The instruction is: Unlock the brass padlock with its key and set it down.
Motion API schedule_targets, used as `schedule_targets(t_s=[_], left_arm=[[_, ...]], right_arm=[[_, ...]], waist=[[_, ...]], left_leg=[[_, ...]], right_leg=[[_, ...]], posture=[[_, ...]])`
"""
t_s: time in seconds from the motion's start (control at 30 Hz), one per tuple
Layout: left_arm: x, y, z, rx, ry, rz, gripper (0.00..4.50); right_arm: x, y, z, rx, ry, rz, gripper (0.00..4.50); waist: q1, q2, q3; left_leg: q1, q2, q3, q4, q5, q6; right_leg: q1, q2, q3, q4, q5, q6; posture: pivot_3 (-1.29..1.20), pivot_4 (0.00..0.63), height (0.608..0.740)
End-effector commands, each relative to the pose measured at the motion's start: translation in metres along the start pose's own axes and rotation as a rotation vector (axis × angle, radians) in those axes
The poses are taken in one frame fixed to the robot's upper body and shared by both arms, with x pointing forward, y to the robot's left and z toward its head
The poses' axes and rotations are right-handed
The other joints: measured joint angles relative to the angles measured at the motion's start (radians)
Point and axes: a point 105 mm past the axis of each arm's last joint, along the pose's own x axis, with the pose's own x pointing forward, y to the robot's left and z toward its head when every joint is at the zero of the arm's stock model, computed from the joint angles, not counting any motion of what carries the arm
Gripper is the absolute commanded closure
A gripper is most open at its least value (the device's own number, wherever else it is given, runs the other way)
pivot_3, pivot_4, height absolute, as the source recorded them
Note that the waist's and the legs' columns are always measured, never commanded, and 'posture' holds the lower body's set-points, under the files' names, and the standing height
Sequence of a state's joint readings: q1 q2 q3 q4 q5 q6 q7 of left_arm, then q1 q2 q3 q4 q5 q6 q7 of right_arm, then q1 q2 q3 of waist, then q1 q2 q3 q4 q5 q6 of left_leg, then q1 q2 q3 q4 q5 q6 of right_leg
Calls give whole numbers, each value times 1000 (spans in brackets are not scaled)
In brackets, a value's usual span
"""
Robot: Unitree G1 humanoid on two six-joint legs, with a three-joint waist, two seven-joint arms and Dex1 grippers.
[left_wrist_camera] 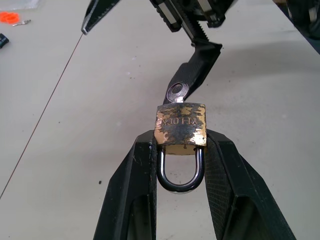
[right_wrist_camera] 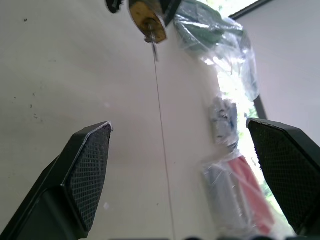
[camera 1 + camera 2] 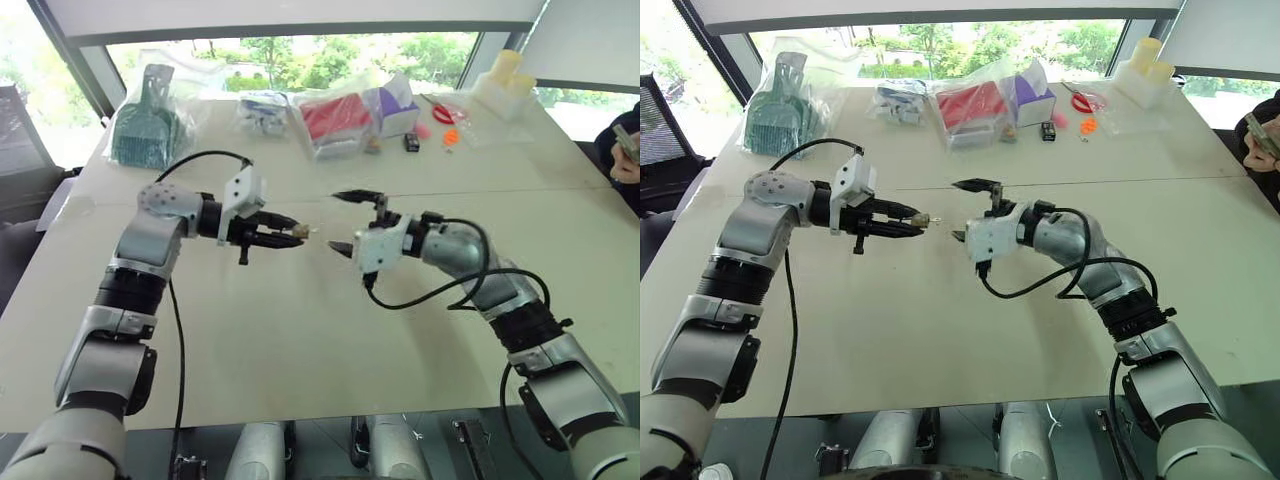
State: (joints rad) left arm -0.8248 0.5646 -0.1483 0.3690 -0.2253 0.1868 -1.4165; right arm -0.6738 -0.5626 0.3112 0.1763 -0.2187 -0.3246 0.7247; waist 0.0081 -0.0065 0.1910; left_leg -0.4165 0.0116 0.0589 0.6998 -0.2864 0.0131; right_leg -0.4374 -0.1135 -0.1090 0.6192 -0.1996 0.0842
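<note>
— Closest to the lens, what's between the two black fingers?

— Between them sits the brass padlock [image 1: 180, 126], pinched at its body by the left gripper [image 1: 180, 150]. Its silver shackle hangs down in the gap between the fingers, and it looks seated in the body.

— And the key [image 1: 177, 93]?

— Its round silver head sticks out of the padlock's far end, pointing away from the left gripper. Nothing touches it.

— Where's all this relative to the table [image 3: 300, 330]?

— Held in the air above the pale table, around its middle, left of the right gripper [image 3: 347, 222].

— How does the right gripper stand?

— Spread wide, one finger high and one low, nothing between them. It faces the padlock across a small gap, apart from it and the key.

— What's at the far edge?

— A green comb-like item in a clear bag [image 3: 148, 120] at the left, more bagged clutter with a red pack [image 3: 335, 118] in the centre, then small orange bits [image 3: 451, 136] and a pale yellow-topped container [image 3: 506, 82] to the right. A person's hand [image 3: 627, 160] shows at the right border.
</note>
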Motion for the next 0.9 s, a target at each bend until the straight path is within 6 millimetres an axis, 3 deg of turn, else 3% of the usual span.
schedule_targets(t_s=[0.03, 0.1, 0.4, 0.5, 0.63, 0.9], left_arm=[[-1, 0, 12, 72, 0, -2, 3789], [0, 1, 12, 74, -2, -1, 3789], [1, 4, 15, 81, -8, 5, 3789], [1, 5, 15, 82, -5, 5, 3789], [0, 5, 15, 86, 0, 4, 3789], [2, 6, 15, 171, 19, 22, 3789]], right_arm=[[-2, -18, 20, 10, -61, -35, 602], [-1, -17, 26, -22, -75, -23, 1403], [4, -4, 43, -118, -128, 5, 1403], [6, -3, 46, -110, -135, 1, 2274], [7, -4, 46, -111, -136, 1, 4356], [7, -1, 44, -9, -132, 35, 4442]], waist=[[0, 0, 0], [-1, 0, 0], [0, 0, 0], [0, 0, 0], [1, 0, 0], [1, 0, 0]], left_leg=[[0, 0, 0, 0, -1, 1], [0, 0, -1, 0, -1, 2], [0, 0, 0, 0, -1, 2], [0, 0, 0, 0, -1, 1], [0, 0, 0, 0, -1, 1], [0, 0, 0, 0, -1, 1]], right_leg=[[0, 0, 0, 0, 0, 0], [0, 0, 0, 0, 0, 0], [0, 0, 0, 0, 0, 0], [0, 0, 0, 0, 0, 0], [0, 0, 0, 0, 0, 0], [0, 0, 0, 0, 0, 0]], posture=[[0, 150, 740], [0, 150, 740], [0, 150, 740], [0, 150, 740], [0, 150, 740], [0, 150, 740]])
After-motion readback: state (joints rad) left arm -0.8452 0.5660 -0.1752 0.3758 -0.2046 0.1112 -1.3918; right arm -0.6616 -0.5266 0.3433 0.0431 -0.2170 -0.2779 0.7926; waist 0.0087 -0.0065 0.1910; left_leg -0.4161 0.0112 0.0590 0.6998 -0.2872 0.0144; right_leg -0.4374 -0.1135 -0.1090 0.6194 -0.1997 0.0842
